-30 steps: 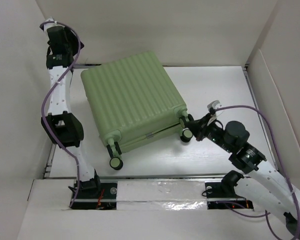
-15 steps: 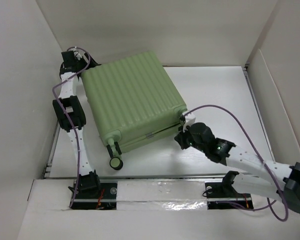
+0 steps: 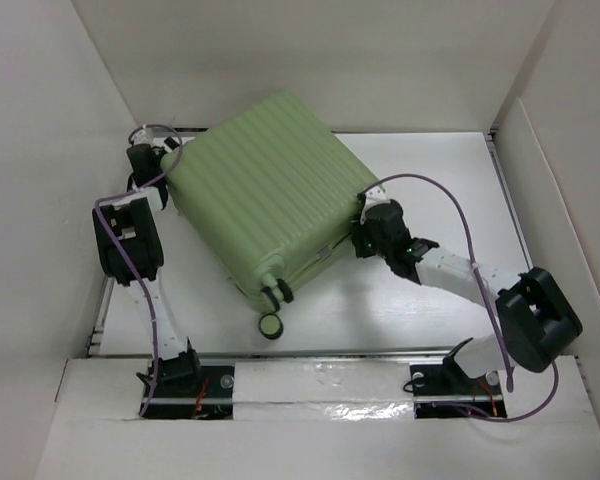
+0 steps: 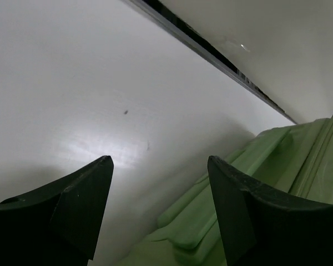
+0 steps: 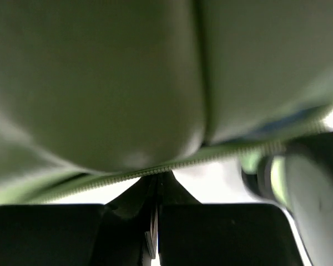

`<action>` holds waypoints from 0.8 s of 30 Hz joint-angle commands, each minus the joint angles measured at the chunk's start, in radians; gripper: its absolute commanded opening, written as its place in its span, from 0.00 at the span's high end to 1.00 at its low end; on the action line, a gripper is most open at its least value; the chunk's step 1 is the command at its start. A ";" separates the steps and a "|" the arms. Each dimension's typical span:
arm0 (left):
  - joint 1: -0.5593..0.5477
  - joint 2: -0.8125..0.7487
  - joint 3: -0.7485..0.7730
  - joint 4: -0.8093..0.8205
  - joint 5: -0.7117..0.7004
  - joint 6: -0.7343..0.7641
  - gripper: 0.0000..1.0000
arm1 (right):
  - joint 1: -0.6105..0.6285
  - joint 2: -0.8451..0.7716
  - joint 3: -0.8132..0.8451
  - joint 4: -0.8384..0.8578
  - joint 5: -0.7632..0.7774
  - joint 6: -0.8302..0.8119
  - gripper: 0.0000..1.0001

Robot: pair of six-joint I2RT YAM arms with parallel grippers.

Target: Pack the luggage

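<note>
On the white table, toward its left half, the luggage is seen lying flat with its ribbed pale green shell uppermost and its two halves brought together. It sits askew to the table edges, and one black wheel points toward the near side. No lining is shown from above, and no loose items are seen on the table. The filling is therefore judged to be finished or not in question, and what is left is judged to be the closing or securing of the case. Whether the zip has been run all the way round cannot be told. In the right wrist view a thin sliver of blue shows at the zip seam, so that stretch may not be fully closed.

The left arm is folded back on itself along the left wall, and the left gripper is held low at the far left corner of the case. Its fingers are spread, nothing lies between them, and the green edge sits just beside one finger. The right arm is stretched low across the table. The right gripper is pressed together, its tips set against the zip seam at the right corner. Whether anything is pinched there cannot be told.
</note>
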 commanded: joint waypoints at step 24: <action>-0.685 -1.544 -1.293 0.042 -0.533 -0.081 0.42 | -0.211 0.580 0.928 -0.186 -0.518 -0.207 0.95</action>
